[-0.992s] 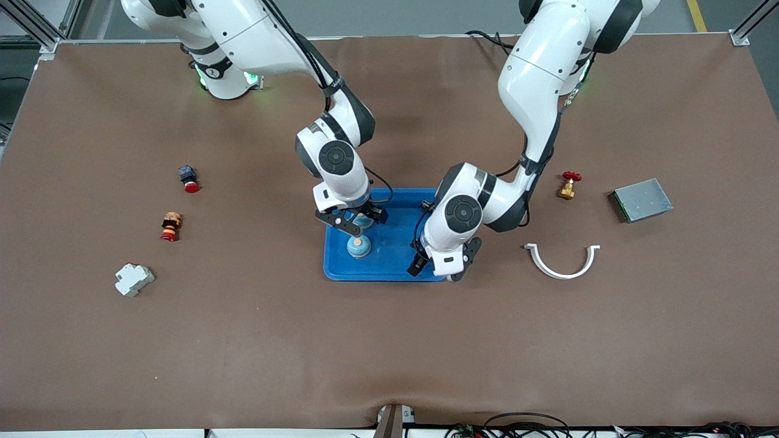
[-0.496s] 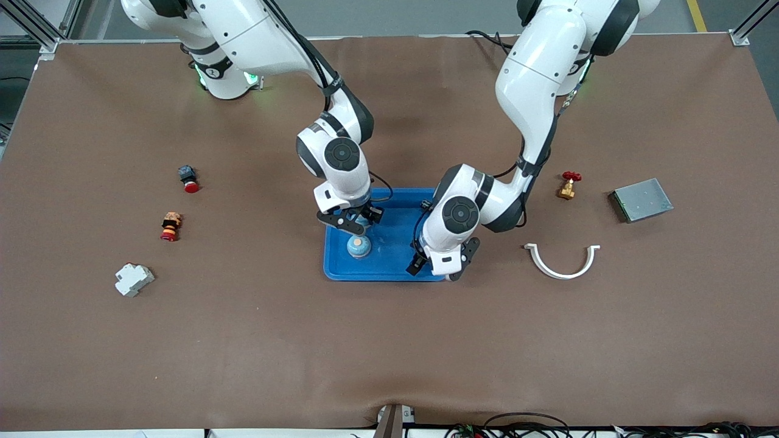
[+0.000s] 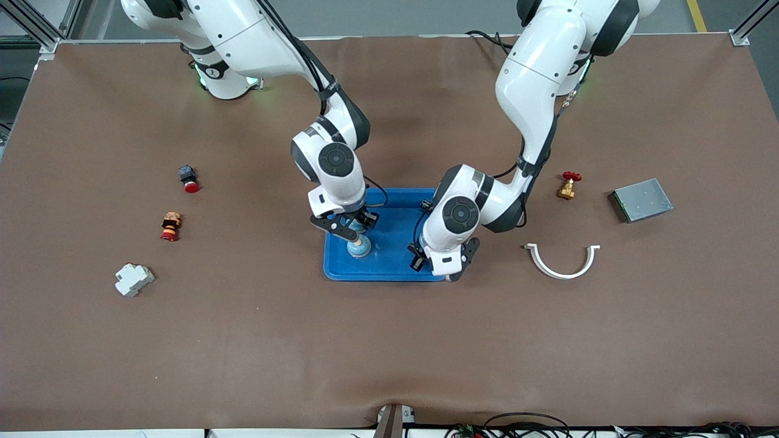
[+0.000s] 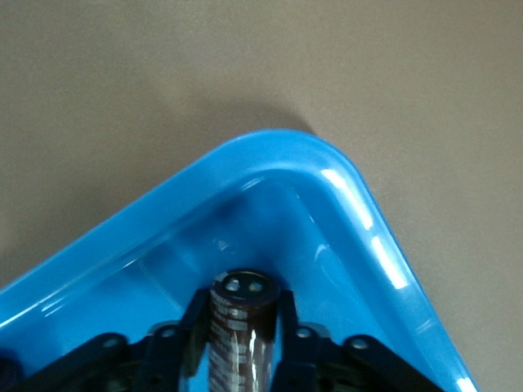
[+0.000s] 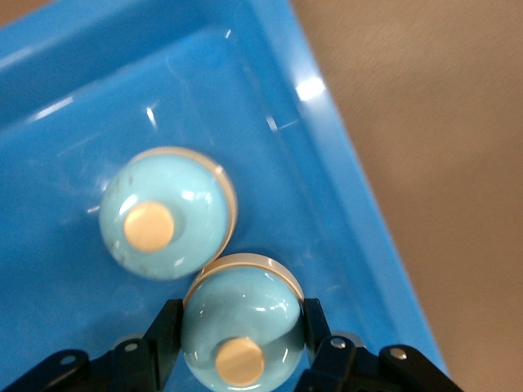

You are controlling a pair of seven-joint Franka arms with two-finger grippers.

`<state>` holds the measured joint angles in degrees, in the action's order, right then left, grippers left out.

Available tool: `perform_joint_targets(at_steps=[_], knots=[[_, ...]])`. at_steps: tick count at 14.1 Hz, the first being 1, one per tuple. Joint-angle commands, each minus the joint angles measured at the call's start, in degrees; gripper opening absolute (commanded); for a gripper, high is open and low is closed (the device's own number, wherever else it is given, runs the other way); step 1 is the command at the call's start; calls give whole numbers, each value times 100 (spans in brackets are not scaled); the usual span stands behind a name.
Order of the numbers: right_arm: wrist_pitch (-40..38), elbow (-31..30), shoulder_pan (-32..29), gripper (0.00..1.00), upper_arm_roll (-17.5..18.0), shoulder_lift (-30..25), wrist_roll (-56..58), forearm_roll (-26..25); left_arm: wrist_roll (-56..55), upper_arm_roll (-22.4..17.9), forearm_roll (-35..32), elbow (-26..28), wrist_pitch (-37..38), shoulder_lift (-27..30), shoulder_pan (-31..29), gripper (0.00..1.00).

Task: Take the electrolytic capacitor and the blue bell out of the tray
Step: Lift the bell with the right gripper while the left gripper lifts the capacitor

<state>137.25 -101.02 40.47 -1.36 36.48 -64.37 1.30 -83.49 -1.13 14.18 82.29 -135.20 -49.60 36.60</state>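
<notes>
Front: only the right claw has just closed inside the tray (image 3: 389, 267), the left is still closing, so only the right pick looks made; lift-out next. One bell (image 3: 359, 246) sits at 5 o'clock of the right gripper (image 3: 352, 226).

Left wrist: left gripper (image 4: 239, 343) is closing on the capacitor (image 4: 240, 327), a dark ribbed cylinder, in a tray corner.

Right wrist: the right claw clamps a pale-blue bell (image 5: 243, 331), touching its twin at 11 o'clock.

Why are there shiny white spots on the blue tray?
Lamp glare: in the left wrist view, white streaks run along the tray rim; in the right wrist view, a spot sits on the rim and glints on the bells; the front view shows none.
</notes>
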Motion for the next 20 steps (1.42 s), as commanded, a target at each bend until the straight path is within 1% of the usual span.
perform_joint_targets(at_steps=[1, 3, 5, 7, 8, 10, 11, 12, 13, 15, 18, 20], knots=[[-759, 328, -547, 0, 311, -237, 510, 298, -211, -54, -73, -99, -32, -6, 58, 0], [-1259, 302, -960, 0, 312, -571, 1413, 720, -220, -54, -91, -108, 20, 64, 58, 0], [-1840, 276, -1391, 0, 295, -870, 2232, 792, -220, -54, -82, -108, 99, 213, 58, 0], [-1930, -4, -1559, 0, 225, -1238, 2786, 670, -185, -63, -99, -99, 143, 344, 14, 0], [-1930, -171, -1716, 0, 198, -1406, 3076, 487, -150, -63, -143, -73, 196, 424, -30, 0], [-1913, -575, -1884, 0, 198, -1757, 3325, 82, 68, -45, -450, -64, 756, 748, -179, 0], [-1869, -777, -1946, 0, 198, -1907, 3378, -85, 270, -37, -468, -20, 976, 915, -249, 0], [-1825, -901, -2016, 0, 198, -1969, 3448, -200, 568, -36, -469, 24, 1222, 1038, -354, 0], [-1729, -1006, -2086, 0, 198, -2022, 3579, -209, 910, -28, -460, 137, 1442, 1196, -451, 0], [-1379, -1331, -2279, 0, 198, -2154, 3904, -210, 1569, -36, -469, 610, 1550, 1600, -627, 0], [-816, -1946, -2526, 0, 207, -2391, 4327, -201, 2913, -36, -469, 1603, 1550, 2373, -1092, 0], [-272, -2455, -2535, 0, 198, -2514, 4415, -201, 3809, -45, -477, 2245, 1541, 2830, -1426, 0]])
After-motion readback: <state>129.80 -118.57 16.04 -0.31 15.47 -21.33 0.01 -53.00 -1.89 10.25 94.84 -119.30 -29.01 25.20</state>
